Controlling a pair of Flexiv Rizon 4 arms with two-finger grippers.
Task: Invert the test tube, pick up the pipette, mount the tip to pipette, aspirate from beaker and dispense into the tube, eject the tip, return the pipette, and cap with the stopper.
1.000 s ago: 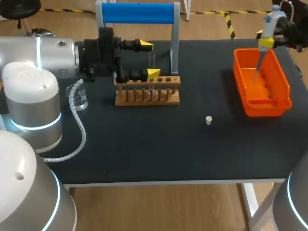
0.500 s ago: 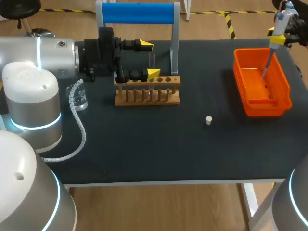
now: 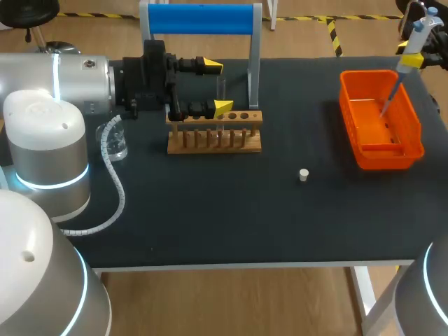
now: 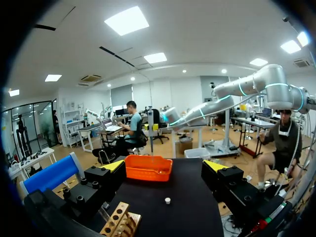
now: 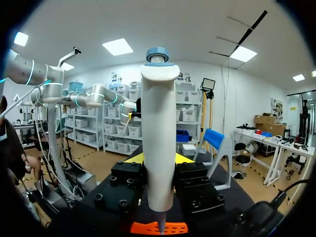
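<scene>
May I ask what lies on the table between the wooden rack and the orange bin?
Only the small white stopper, seen in the head view.

Left tool holds its fingers wide apart; right tool clamps the pipette.

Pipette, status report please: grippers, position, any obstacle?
Right gripper shut on white blue-capped pipette, over orange plastic bin. Left gripper open beside wooden tube rack. No obstacle seen.

Silver arms, glowing cyan rings
</scene>
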